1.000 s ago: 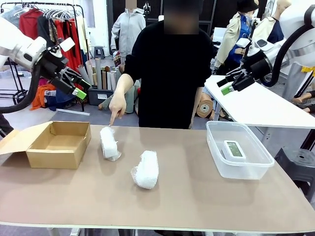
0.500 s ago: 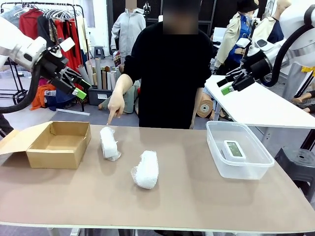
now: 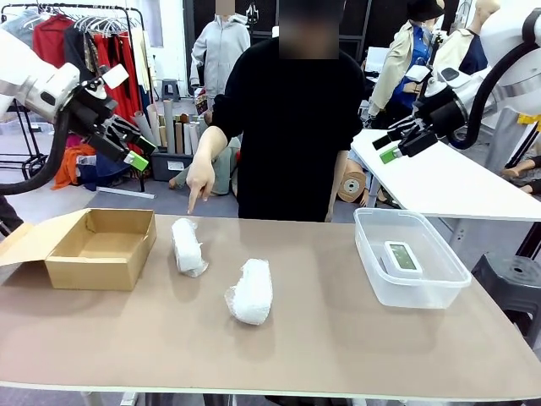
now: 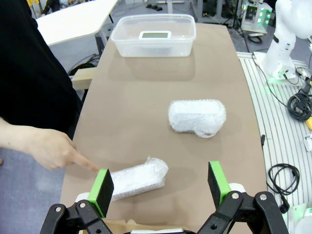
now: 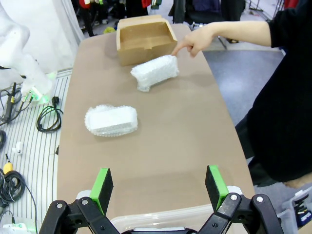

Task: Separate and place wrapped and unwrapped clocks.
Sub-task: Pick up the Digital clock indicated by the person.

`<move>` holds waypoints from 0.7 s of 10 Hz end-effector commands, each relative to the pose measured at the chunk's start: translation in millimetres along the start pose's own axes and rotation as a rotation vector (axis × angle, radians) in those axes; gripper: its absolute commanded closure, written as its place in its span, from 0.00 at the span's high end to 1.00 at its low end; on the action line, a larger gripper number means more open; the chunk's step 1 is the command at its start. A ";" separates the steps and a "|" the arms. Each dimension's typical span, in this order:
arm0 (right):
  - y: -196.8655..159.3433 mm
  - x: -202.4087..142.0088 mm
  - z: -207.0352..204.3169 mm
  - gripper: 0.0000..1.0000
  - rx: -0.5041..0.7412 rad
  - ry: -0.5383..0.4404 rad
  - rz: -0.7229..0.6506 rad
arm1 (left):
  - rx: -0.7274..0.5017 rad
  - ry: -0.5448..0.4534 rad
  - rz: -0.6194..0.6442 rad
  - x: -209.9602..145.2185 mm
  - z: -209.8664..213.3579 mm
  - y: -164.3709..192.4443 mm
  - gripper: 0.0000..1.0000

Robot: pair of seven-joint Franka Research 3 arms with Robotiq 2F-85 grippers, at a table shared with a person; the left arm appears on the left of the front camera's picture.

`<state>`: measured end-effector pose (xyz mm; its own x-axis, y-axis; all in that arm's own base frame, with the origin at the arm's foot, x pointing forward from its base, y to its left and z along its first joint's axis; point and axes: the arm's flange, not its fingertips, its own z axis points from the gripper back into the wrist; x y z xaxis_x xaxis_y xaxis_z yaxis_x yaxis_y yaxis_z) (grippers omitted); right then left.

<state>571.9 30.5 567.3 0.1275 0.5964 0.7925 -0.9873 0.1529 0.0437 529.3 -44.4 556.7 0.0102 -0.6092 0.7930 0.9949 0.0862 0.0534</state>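
Hovering high above the table — left end effector, right end effector, both spread apart.

box sat on table left, tub right with clock in it; far bundle beside box, near bundle mid-table, in front.

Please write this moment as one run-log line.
left gripper: open, raised; right gripper: open, raised; wrapped clocks: on table; unwrapped clock: in tub; hand: points at one
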 end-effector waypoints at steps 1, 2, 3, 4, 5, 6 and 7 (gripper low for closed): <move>0.3 0.6 0.3 1.00 -0.001 -0.001 0.001 | 0.004 -0.002 -0.003 1.8 1.5 -0.6 1.00; 0.3 0.6 0.3 1.00 -0.001 -0.001 0.001 | 0.000 0.000 0.000 0.0 0.0 0.0 1.00; 0.3 0.6 0.3 1.00 -0.001 -0.001 0.001 | -0.046 0.007 0.014 3.5 -0.1 2.2 1.00; 0.3 0.6 0.3 1.00 -0.001 -0.001 0.001 | -0.072 0.074 0.099 11.4 -4.3 -3.3 1.00; 0.3 0.6 0.3 1.00 -0.001 -0.001 0.001 | -0.093 0.121 0.114 18.0 -3.7 -4.0 1.00; 0.3 0.6 0.3 1.00 -0.001 -0.001 0.001 | -0.113 0.162 0.126 26.2 -2.3 -5.6 1.00; 0.3 0.6 0.3 1.00 -0.001 -0.001 0.001 | -0.123 0.225 0.157 39.9 -8.5 -12.0 1.00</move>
<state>571.9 30.7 567.1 0.1275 0.5965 0.7924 -0.9873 0.1526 0.0440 520.8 -66.7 566.8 0.1487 -0.7174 0.6807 0.9889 0.1062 -0.1041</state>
